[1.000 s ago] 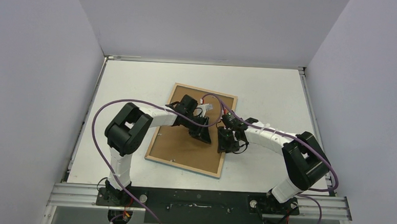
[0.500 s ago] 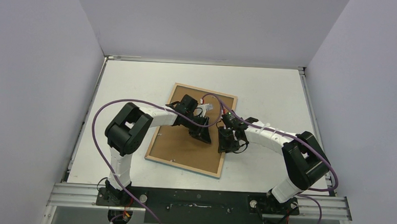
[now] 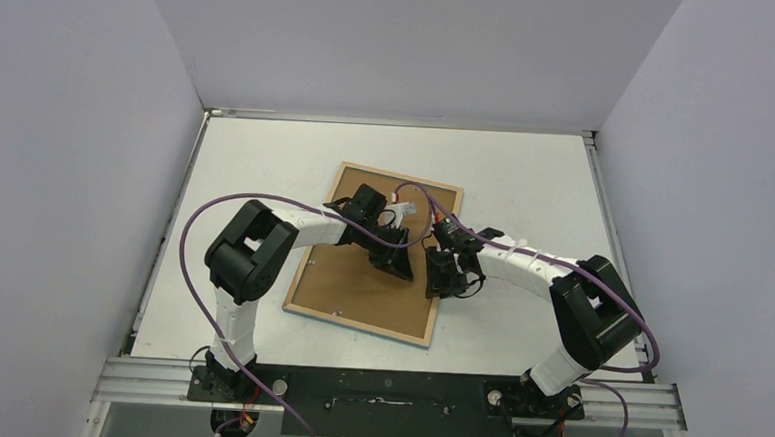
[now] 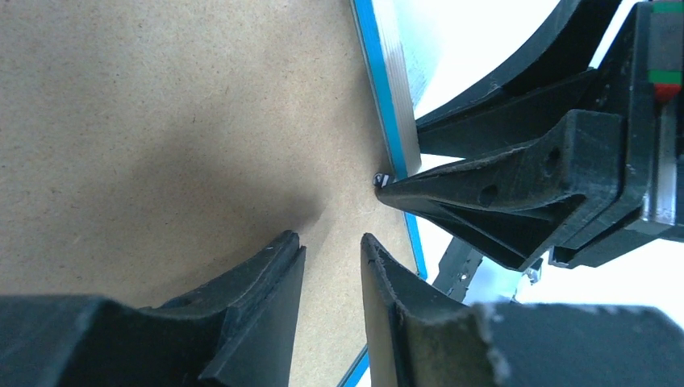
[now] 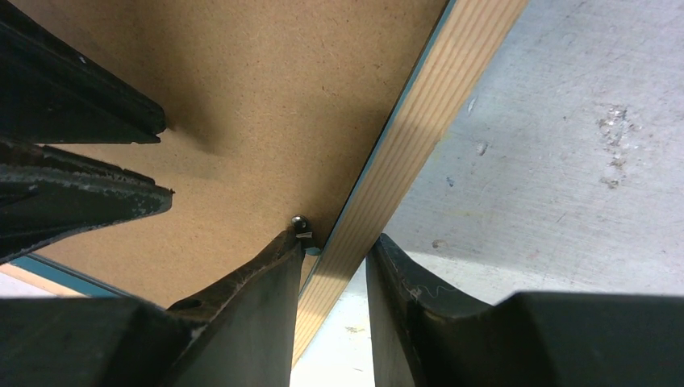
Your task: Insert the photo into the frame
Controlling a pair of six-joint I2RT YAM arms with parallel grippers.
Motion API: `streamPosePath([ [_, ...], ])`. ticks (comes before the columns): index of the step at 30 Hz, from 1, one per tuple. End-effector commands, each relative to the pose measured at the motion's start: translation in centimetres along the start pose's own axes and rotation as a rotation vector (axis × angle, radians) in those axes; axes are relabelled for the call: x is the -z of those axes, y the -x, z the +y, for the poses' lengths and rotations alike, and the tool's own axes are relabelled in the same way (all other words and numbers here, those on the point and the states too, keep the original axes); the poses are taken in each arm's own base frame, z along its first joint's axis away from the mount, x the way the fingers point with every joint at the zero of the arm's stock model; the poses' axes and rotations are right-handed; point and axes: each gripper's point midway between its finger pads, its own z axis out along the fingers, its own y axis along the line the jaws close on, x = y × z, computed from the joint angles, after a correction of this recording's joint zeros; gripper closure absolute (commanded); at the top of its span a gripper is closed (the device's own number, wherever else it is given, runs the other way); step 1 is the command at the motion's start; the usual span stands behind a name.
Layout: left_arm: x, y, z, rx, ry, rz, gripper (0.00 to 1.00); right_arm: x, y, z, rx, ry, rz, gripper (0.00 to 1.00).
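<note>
The frame (image 3: 356, 322) lies face down mid-table, with the brown backing board (image 3: 345, 276) filling its back. The photo is hidden. My left gripper (image 4: 331, 238) is open and empty, hovering just over the board (image 4: 161, 105) near the frame's blue edge (image 4: 385, 89). My right gripper (image 5: 336, 236) is closed on the frame's light wood edge (image 5: 419, 121). Its left fingertip (image 5: 286, 246) touches a small metal tab (image 5: 300, 222) at the board's rim. Both grippers meet at the frame's right side, the left (image 3: 399, 262) and the right (image 3: 438, 281).
The white table (image 3: 526, 176) surrounds the frame, walled at back and sides. The right gripper's fingers (image 4: 500, 193) fill the right of the left wrist view, close to my left fingers. A black rail (image 3: 384, 391) runs along the near edge.
</note>
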Motion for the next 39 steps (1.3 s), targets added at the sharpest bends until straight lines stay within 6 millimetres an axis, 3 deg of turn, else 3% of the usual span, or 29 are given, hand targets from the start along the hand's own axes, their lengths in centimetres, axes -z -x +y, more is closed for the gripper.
streamPosePath([
  [1, 0.9, 0.6, -1.0, -0.037, 0.001, -0.021, 0.67, -0.3, 1.0, 0.0, 0.000, -0.015, -0.040, 0.91],
  [3, 1.8, 1.8, -2.1, -0.048, -0.022, -0.061, 0.64, 0.2, 1.6, 0.4, -0.044, -0.003, -0.059, 0.73],
  [5, 2.9, 3.1, -2.9, -0.049, -0.045, -0.110, 0.60, 1.3, 2.9, 1.0, -0.077, 0.017, -0.102, 0.48],
  [8, 4.5, 5.3, -3.6, -0.021, -0.079, -0.182, 0.56, 3.2, 5.3, 1.0, -0.145, 0.046, -0.183, 0.37],
  [14, 5.2, 9.0, -4.1, 0.006, -0.102, -0.255, 0.55, 5.0, 9.8, -2.6, -0.286, 0.018, -0.287, 0.35],
  [24, 2.9, 12.9, -3.0, 0.034, -0.080, -0.277, 0.60, 2.6, 15.0, -4.4, -0.250, -0.080, -0.306, 0.37],
  [32, 0.8, 12.8, -0.9, 0.117, -0.057, -0.255, 0.67, 0.6, 18.2, -5.7, -0.287, -0.164, -0.342, 0.40],
  [39, -0.3, 11.0, 1.8, 0.176, 0.022, -0.206, 0.68, -0.6, 19.0, -6.4, -0.253, -0.209, -0.328, 0.42],
])
